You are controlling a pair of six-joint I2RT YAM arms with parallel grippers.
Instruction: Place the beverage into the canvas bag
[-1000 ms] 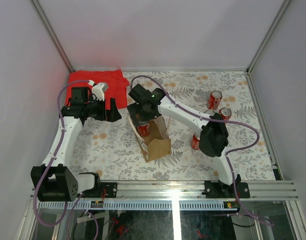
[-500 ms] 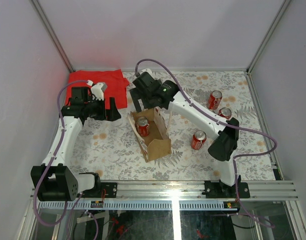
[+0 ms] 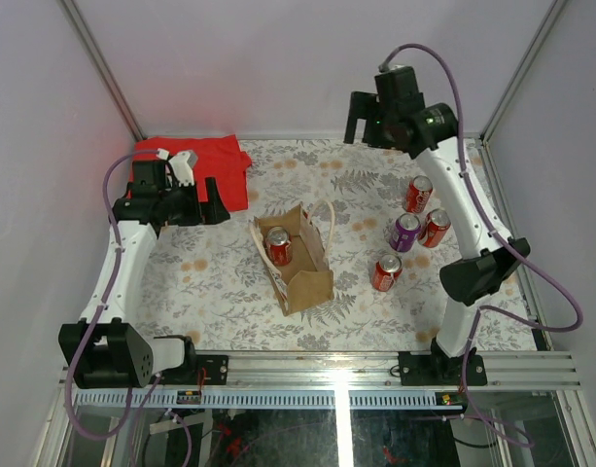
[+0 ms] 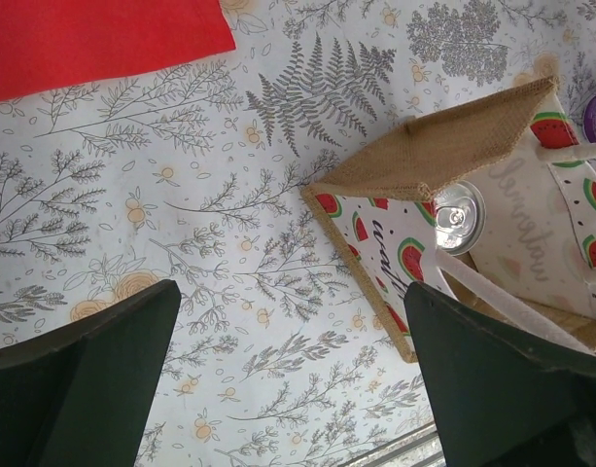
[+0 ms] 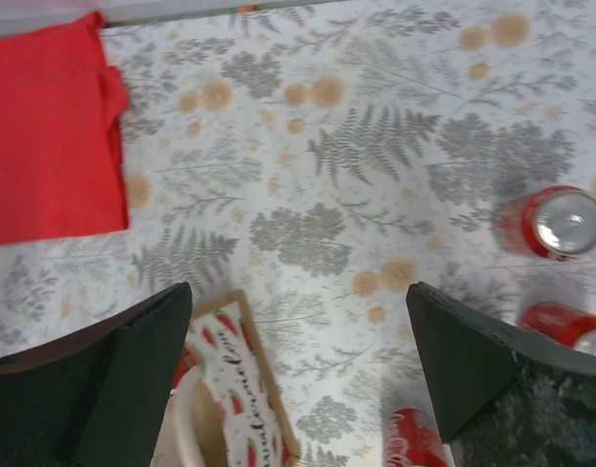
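From above, the right claw (image 3: 364, 125) is now hanging way up at the far right corner with its jaws spread wide and nothing between them. A second ago it was sitting right over the bag (image 3: 307, 277), so it's clearly pulling away after a drop. The red can (image 3: 278, 245) is standing upright inside the bag, which is sitting open mid-table, so I'm guessing the job's basically done. The arm moving off is also uncovering a purple can (image 3: 405, 233) among the loose red cans (image 3: 418, 194) on the right. The left claw (image 3: 218, 199) is hovering beside the red cloth (image 3: 195, 161), released and holding nothing, and it's barely shifting from where it was. Left wrist view: its fingers (image 4: 84, 375) are framing bare flowery table (image 4: 229, 243), with the bag well off to the right and the can's silver top (image 4: 460, 216) peeking out of it. Right wrist view: its fingers (image 5: 492, 375) are gaping over the table, and a corner of the bag is showing at the bottom left.
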